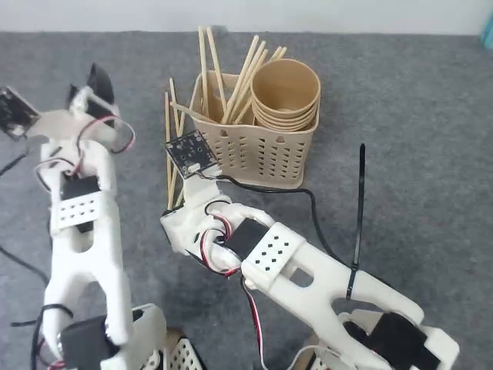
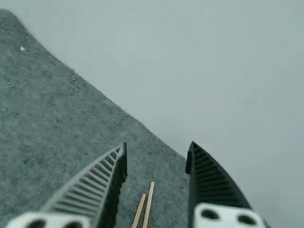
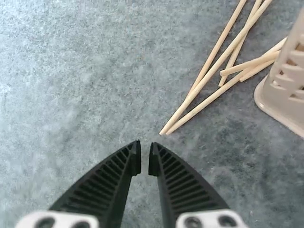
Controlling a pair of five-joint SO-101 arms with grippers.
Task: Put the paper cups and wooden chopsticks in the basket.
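Note:
A beige slotted basket [image 1: 262, 150] stands at the back middle of the grey mat. It holds a stack of brown paper cups [image 1: 286, 92] and several upright wooden chopsticks [image 1: 231, 77]. More loose chopsticks [image 1: 171, 154] [image 3: 213, 80] lie on the mat, leaning on the basket's left side. My right gripper [image 3: 145, 159] hangs shut and empty just short of their near ends, with the basket's foot [image 3: 280, 95] beyond them. My left gripper [image 1: 88, 85] [image 2: 156, 154] is raised at the far left, open and empty; two chopstick ends [image 2: 146, 206] show between its fingers.
The right arm's white body [image 1: 308, 270] stretches from the front right toward the basket, with a black cable [image 1: 359, 208] beside it. Grey mat [image 1: 416, 154] lies open to the right of the basket and at the far left.

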